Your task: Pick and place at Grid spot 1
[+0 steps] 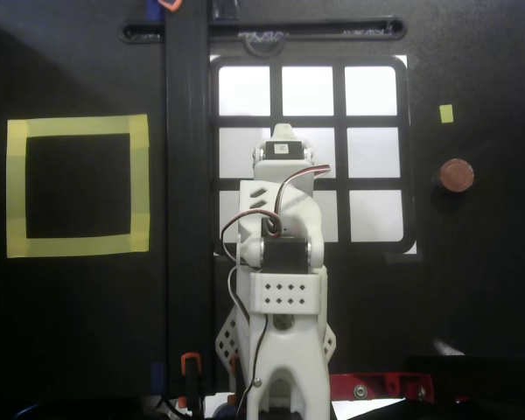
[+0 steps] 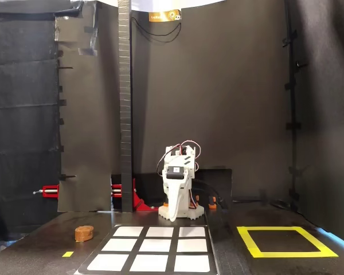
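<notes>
White arm (image 1: pixel 280 262) folded over the grid's (image 1: pixel 308 153) middle column; gripper (image 2: pixel 175 209) points down, jaw state unclear.

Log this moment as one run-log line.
arm: folded over grid | gripper: state unclear | brown puck: on table, right of grid in overhead view, untouched | spot 1: empty
</notes>
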